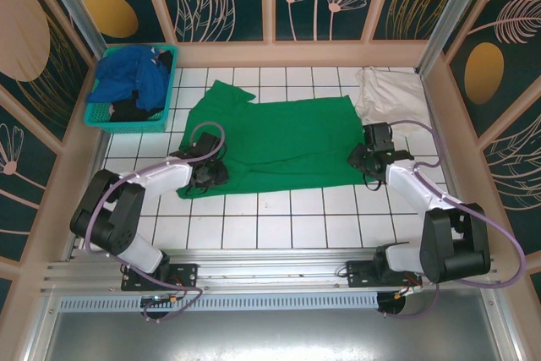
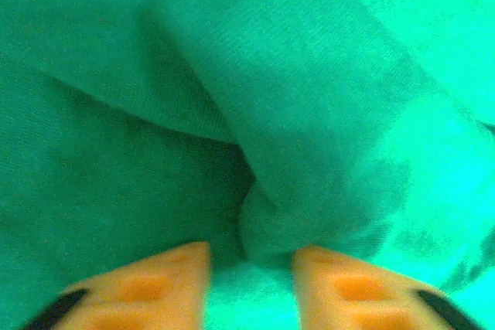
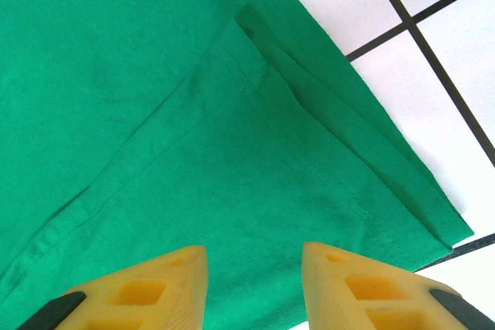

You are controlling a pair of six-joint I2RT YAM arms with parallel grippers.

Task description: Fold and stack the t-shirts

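Cloth of the green t-shirt lies spread flat on the tiled table, stretched between both grippers. A raised fold sits between the parted jaws of the left gripper. The right gripper is parted too, over the hemmed corner, with bare tile just right of it. I'd worry that closing now catches a single layer, or that an uneven lift skews the fold. Ahead of the right jaws the cream-white shirt sits close. The blue shirt in its basket lies well beyond the left. Open tile waits behind both.
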